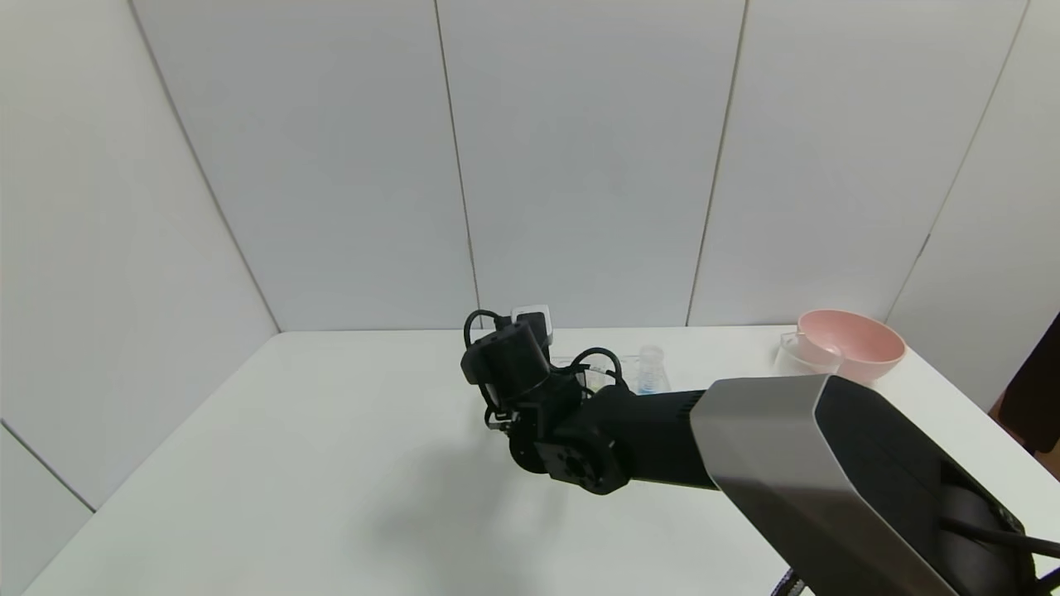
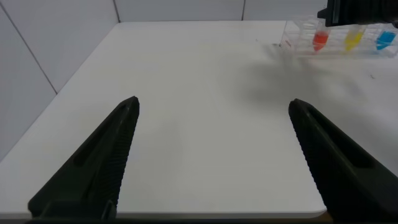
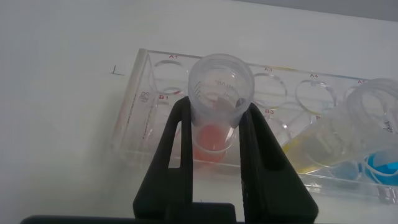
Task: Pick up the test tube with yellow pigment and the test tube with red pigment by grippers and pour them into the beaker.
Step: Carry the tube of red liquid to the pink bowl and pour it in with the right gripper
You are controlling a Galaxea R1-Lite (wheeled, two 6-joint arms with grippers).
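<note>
Your right gripper (image 3: pixel 214 134) is pinched on the red tube (image 3: pixel 217 93), one black finger (image 3: pixel 177 155) on each side of the clear wall. The tube stands in the clear rack (image 3: pixel 140 106), red liquid at its bottom. Just beside it in the rack sits the yellow tube (image 3: pixel 329 140), then a blue tube (image 2: pixel 385 40). The rack rests on the white table (image 1: pixel 331 463). The beaker (image 1: pixel 805 354) stands well apart at the far right, touching a pink bowl (image 1: pixel 861 339). Your left gripper (image 2: pixel 211 162) hovers over bare table, fingers spread wide, holding nothing.
</note>
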